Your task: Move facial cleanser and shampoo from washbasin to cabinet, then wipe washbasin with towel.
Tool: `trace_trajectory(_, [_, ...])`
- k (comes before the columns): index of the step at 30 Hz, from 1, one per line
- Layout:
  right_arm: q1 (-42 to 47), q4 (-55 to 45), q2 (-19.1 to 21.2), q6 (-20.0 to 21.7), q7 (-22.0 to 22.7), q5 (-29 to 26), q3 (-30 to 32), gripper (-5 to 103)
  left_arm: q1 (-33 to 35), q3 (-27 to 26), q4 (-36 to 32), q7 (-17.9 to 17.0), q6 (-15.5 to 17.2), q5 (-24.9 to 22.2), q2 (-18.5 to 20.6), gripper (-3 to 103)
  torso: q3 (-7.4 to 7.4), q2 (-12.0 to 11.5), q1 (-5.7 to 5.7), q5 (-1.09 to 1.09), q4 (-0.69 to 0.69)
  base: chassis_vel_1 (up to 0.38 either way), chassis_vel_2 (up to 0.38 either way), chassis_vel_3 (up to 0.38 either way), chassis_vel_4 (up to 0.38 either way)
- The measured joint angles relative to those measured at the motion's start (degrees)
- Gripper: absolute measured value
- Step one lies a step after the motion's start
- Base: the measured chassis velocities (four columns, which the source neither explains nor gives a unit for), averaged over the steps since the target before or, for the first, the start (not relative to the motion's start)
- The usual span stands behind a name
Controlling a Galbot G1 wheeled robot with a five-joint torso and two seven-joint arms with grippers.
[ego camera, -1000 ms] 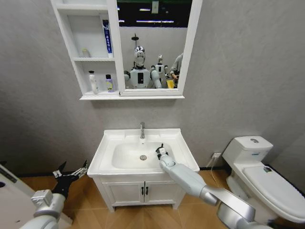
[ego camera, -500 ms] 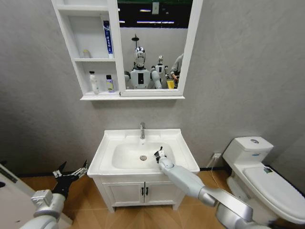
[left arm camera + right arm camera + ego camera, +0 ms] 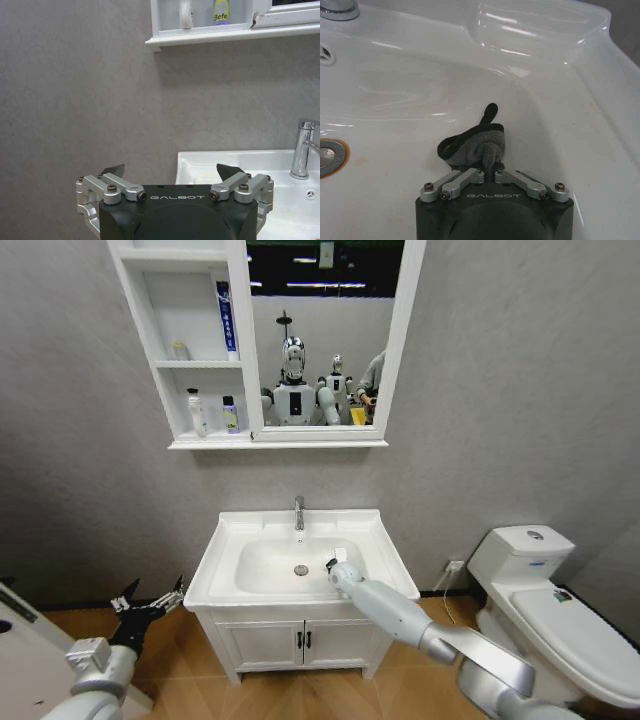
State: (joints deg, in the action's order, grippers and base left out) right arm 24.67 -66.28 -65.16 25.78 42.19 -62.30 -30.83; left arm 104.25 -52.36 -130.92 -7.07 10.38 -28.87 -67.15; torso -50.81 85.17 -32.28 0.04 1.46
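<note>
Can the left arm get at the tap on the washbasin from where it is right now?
Probably yes. The left gripper hangs open, low beside the washbasin, and nothing stands between it and the tap. The right gripper holds the towel inside the bowl, clear of that path.

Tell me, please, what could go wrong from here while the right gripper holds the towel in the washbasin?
1. The right gripper pinches only a bunched edge of the towel, so it may slip free during wiping.
2. The towel is crumpled, so the metal fingers could scrape the washbasin wall.
3. A wide sweep might hit the chrome tap or snag on the drain.
</note>
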Motion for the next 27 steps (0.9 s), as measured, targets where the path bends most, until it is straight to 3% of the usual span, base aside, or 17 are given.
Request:
trace_trajectory(4, [0.3,0.6,1.0,-0.9,-1.3,4.9,-0.3,4,0.0,0.0,0.0,0.0,0.0,0.0,0.0,100,0.00,0.0,0.01,-0.01,-0.02,0.000,0.000,0.000,0.000])
trace_trajectory(7, [0.2,3.8,-1.4,-1.6,-2.9,6.5,-0.2,4,0.0,0.0,0.0,0.0,0.0,0.0,0.0,100,0.01,0.0,0.01,-0.08,0.07,0.000,0.000,0.000,0.000])
trace_trajectory(15, [-2.6,12.8,-8.2,-2.4,-7.4,5.8,-0.3,4,0.0,0.0,0.0,0.0,0.0,0.0,0.0,100,-0.01,0.0,0.00,-0.06,0.08,0.000,0.000,0.000,0.000])
trace_trajectory(27, [-5.4,21.1,-13.5,-3.3,-11.5,3.9,-0.2,4,0.0,0.0,0.0,0.0,0.0,0.0,0.0,100,-0.01,0.0,0.00,-0.06,0.05,0.000,0.000,0.000,0.000])
